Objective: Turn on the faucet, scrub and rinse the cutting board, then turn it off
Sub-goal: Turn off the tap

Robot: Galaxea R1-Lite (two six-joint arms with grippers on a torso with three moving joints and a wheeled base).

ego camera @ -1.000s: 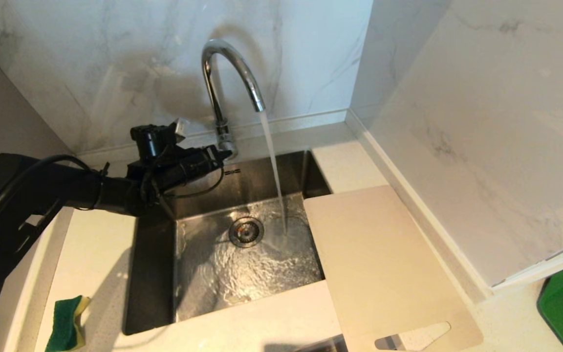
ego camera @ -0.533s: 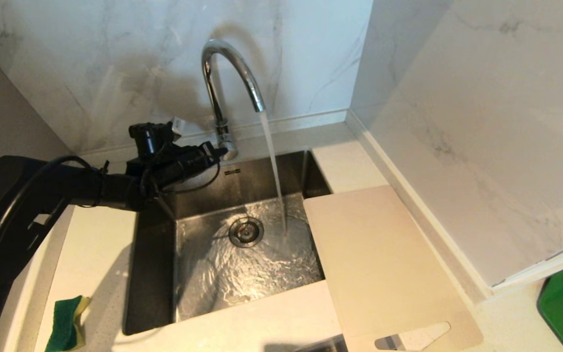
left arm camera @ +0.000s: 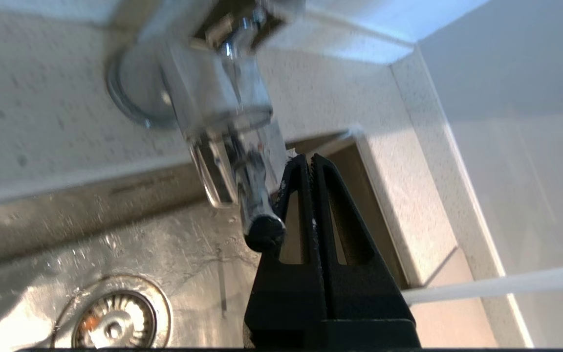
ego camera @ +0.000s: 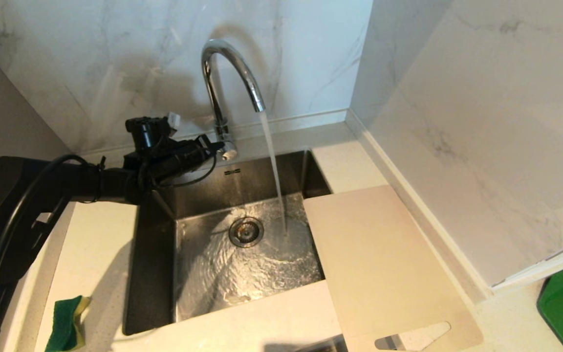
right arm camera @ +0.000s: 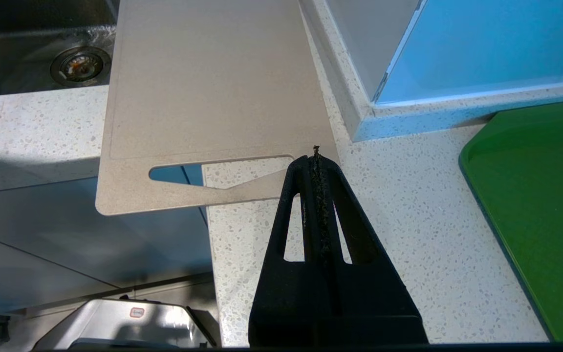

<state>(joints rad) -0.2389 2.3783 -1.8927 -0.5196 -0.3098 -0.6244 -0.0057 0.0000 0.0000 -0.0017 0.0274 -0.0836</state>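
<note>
Already the faucet point(ego camera: 227, 73) is on: a stream of water falls from its spout into the sink point(ego camera: 154, 274). The scrubbing, the rinsing and the turning off are left, I judge, because the cutting board point(ego camera: 384, 264) lies flat to the right of the faucet, half over the sink edge and outside the stream. The left gripper point(ego camera: 211, 145), fingers pressed together and holding nothing, reaches level to the faucet's base, beside the lever. The right gripper point(right arm camera: 316, 159) hangs pressed together over the board's handle end.

Glossy chrome faucet point(ego camera: 227, 73), brushed wet steel sink point(ego camera: 154, 274), matt smooth plastic cutting board point(ego camera: 384, 264), speckled stone countertop point(ego camera: 96, 244), polished marble-look wall point(ego camera: 91, 58)
</note>
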